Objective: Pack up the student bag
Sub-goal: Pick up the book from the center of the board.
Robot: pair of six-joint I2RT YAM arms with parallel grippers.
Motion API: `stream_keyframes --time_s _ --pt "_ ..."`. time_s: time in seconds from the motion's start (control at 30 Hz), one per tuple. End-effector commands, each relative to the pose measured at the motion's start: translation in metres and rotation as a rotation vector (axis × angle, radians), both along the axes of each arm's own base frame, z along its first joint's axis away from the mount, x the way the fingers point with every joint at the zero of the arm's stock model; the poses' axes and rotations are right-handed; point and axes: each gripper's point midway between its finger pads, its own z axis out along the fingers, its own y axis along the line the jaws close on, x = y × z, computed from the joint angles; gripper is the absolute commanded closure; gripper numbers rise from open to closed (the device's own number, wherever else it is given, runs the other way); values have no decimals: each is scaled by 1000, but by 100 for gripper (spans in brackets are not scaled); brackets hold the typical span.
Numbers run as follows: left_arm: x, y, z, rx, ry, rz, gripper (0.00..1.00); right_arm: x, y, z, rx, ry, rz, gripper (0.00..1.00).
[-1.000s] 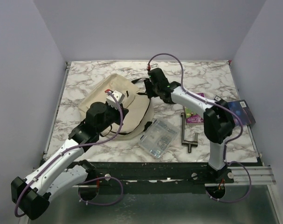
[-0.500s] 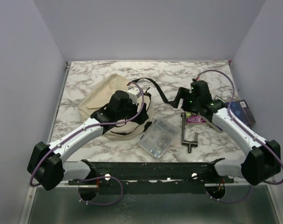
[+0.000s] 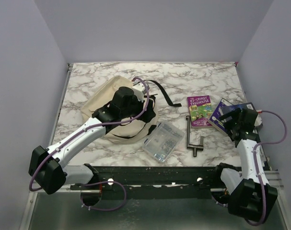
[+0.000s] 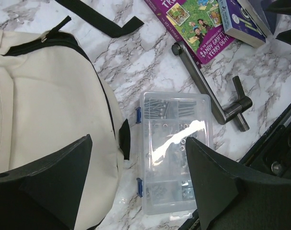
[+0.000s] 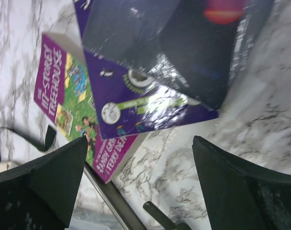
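The student bag [image 3: 98,98] lies left of centre in the top view. The left gripper [image 4: 138,143] hovers over its right edge, jaws wide and empty. The right gripper [image 5: 140,141], also wide and empty, hangs above the stacked books [image 5: 135,103] at the right. It should probably close squarely on one book only.

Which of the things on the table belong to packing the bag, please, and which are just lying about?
Part of the job: bag; likely the purple book and the second book beside it.
Probably just lying about: clear box of screws; metal tool.
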Motion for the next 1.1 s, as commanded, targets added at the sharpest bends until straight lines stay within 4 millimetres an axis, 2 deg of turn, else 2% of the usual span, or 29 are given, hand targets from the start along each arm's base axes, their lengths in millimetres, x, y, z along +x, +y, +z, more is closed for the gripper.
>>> stream_keyframes --time_s 0.0,0.13,0.3,0.53,0.6,0.77,1.07 --pt "5 10 11 58 -81 3 19 -4 -35 5 9 -41 -114 6" --pt "6 18 5 82 -109 30 19 -9 -74 5 -30 -29 -224 5" --pt "0 16 -1 61 -108 16 19 -1 -98 -3 -2 -90 -295 5" --pt "-11 4 1 45 -104 -34 20 -3 -106 -21 165 -243 -351 6" --pt "-11 4 1 46 -106 -32 20 -5 -108 -28 207 -273 -359 7" --pt "-10 5 7 37 -118 -28 20 2 -105 -27 280 -403 -318 9" --pt "-11 11 12 44 -152 -18 20 6 -117 -43 386 -455 -396 13"
